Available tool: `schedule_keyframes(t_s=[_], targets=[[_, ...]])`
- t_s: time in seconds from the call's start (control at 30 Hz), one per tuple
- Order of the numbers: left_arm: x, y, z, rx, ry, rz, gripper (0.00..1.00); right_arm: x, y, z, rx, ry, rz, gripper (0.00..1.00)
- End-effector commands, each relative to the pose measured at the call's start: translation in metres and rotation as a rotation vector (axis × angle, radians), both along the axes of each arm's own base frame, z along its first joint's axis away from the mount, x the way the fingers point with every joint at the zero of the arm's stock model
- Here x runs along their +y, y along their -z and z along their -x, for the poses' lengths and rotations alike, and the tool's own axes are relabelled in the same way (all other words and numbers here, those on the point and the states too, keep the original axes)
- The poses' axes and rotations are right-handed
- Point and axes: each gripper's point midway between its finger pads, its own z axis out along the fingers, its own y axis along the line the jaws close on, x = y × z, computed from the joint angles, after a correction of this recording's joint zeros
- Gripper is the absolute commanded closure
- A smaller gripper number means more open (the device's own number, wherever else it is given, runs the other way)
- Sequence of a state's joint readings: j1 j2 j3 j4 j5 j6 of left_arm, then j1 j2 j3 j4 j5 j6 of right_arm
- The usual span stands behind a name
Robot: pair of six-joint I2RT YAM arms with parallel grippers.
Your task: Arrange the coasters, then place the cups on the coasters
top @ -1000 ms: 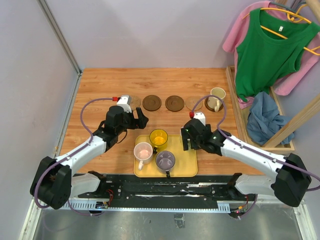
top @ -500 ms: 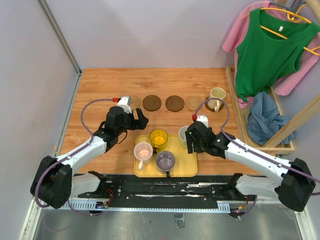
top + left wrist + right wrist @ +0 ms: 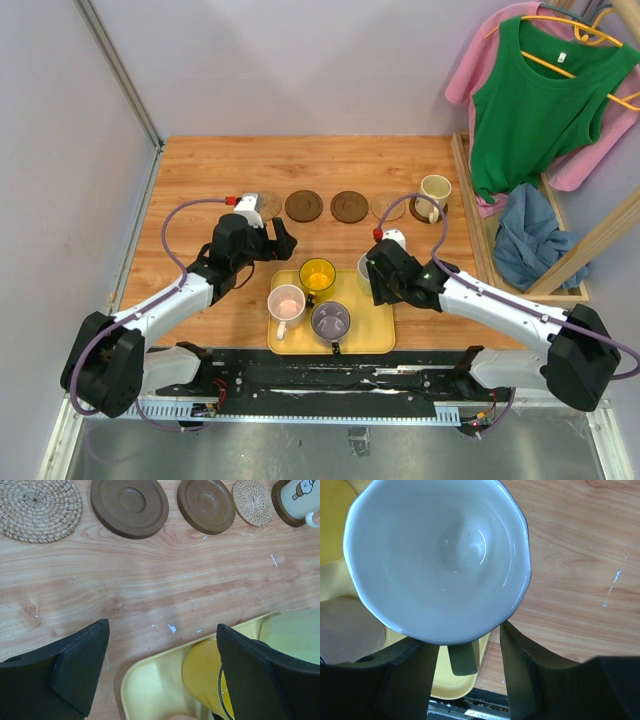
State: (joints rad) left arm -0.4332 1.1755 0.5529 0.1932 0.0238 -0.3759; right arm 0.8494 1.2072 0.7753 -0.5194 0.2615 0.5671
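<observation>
Along the back runs a row of coasters: a tan woven coaster (image 3: 262, 205) (image 3: 40, 504), two dark brown coasters (image 3: 303, 205) (image 3: 349, 206), another tan one (image 3: 386, 206), and a dark one under the cream cup (image 3: 434, 190) (image 3: 300, 497). The yellow cup (image 3: 317, 274) (image 3: 210, 672), pink cup (image 3: 287, 302) and grey-purple cup (image 3: 330, 320) stand in the yellow tray (image 3: 375, 330). The pale cup (image 3: 437, 555) sits at the tray's right edge. My right gripper (image 3: 468, 640) (image 3: 378, 275) straddles its dark handle (image 3: 462, 660), with small gaps on both sides. My left gripper (image 3: 162, 627) (image 3: 280, 240) hangs open over the tray's far left corner.
A wooden rack (image 3: 475, 215) with a blue cloth (image 3: 525, 235) and hanging green and pink shirts (image 3: 535, 90) borders the table's right side. A grey wall (image 3: 60, 200) closes the left side. Bare wood lies between the coaster row and the tray.
My right gripper has shifted slightly left at the pale cup and its fingers have narrowed round the handle. The left arm has not moved.
</observation>
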Motion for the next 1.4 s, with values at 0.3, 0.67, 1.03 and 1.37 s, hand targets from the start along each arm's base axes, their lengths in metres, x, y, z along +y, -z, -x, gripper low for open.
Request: schedule_keyframes(t_s=[0.3, 0.67, 1.03, 1.37], targets=[[0.001, -0.006, -0.002, -0.027, -0.008, 0.022, 0.08, 0.013, 0.0, -0.001, -0.008, -0.02, -0.024, 0.64], [0.001, -0.006, -0.002, -0.026, -0.01, 0.02, 0.08, 0.013, 0.008, 0.0, 0.011, -0.023, -0.007, 0.96], [0.002, -0.011, -0.004, -0.043, -0.018, 0.021, 0.08, 0.016, -0.014, -0.017, -0.096, -0.072, 0.037, 0.99], [0.006, -0.021, -0.008, -0.073, -0.035, 0.008, 0.08, 0.021, -0.054, -0.046, -0.258, -0.092, 0.052, 0.99]])
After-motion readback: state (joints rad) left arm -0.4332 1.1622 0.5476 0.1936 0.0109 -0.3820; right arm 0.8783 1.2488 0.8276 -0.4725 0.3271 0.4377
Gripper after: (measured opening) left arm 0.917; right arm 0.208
